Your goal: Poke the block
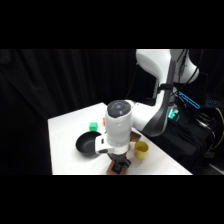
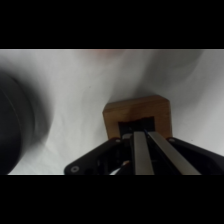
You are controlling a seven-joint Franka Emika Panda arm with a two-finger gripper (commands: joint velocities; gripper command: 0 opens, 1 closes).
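- Looking down past my pincer (image 2: 141, 134) in the wrist view, I see its two metal fingers (image 2: 137, 152) pressed together side by side, pinching nothing.
- Their tips meet the dark square mark on top of the block (image 2: 137, 112), near the block's close edge.
- I see the block as a flat tan-brown wooden square lying on the white table (image 2: 90, 80).
- In the side view, the pincer (image 1: 119, 165) points down at the table's near edge, and much of the block (image 1: 111, 170) shows beneath it.
- My white arm (image 1: 119, 125) stands nearly upright over that spot, with a round dark cap on top facing the camera.
- A yellow cup (image 1: 141, 149) stands just beside the arm, on the picture's right.
- A black bowl lies on the picture's left of the arm; in the wrist view it shows as a dark blurred shape (image 2: 17, 125) at the left edge, apart from the block.
- A small green cube (image 1: 93, 126) sits beyond the bowl, farther back on the table.
- Black curtains (image 1: 60, 80) hang behind the table (image 1: 70, 120).
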